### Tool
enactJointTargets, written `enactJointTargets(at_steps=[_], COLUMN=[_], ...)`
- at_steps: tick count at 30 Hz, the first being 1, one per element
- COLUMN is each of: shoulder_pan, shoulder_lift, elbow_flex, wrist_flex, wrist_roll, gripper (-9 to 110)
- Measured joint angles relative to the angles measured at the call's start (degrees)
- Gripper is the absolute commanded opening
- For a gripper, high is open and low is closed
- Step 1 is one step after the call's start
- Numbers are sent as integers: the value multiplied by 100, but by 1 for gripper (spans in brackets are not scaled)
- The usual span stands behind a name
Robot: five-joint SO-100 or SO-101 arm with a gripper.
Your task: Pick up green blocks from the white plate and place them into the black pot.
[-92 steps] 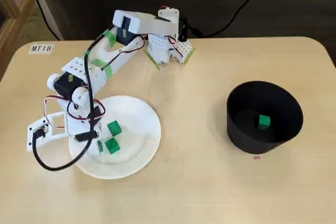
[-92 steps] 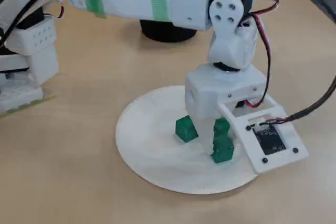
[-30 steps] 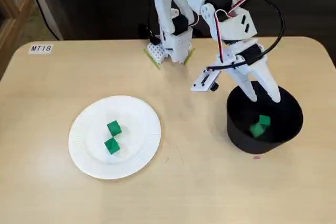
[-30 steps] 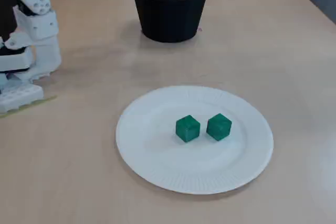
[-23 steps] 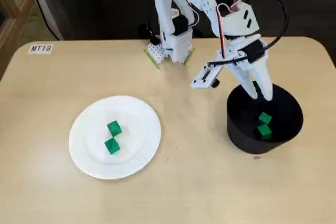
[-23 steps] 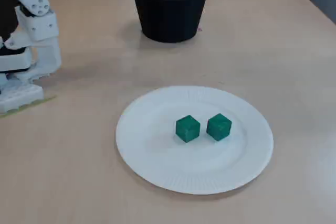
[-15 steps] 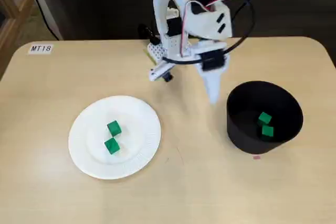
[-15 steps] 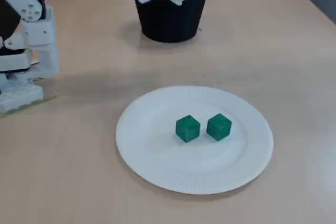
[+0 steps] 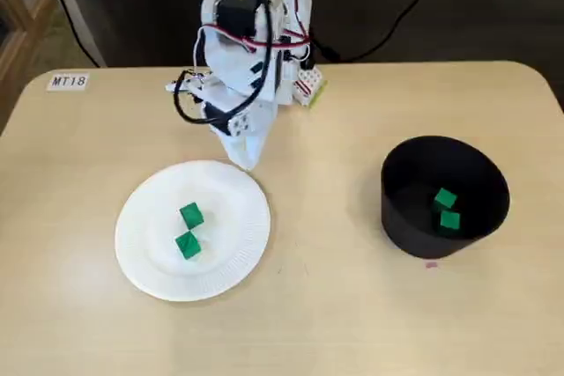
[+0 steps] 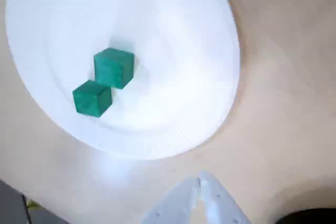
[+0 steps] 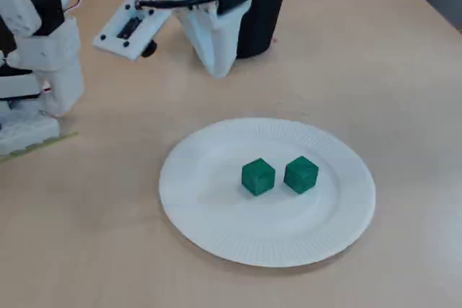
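The tool hung closed and empty above the tabletop, tip down, just beyond the rim of the plate. Two blocks lay side by side near the plate's middle, down and left of the tool in that fixed view, the upper one nearer. Two more sat in the one pot. As cubes they offered no long axis.
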Motion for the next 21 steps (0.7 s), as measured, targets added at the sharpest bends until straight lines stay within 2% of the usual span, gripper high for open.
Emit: enactJointTargets(at_steps=[1,4,7,10,21], shoulder_pan=[79,316,387,369,378], shoulder_lift=[-62,-202,-615,-1485,-2830], elbow_flex=[0,-62,-519,-1477,-2681], wrist_flex=[18,35,413,1195,1477], wrist_roll=[26,35,-149,-589,-483], gripper=[-1,17,29,32,36])
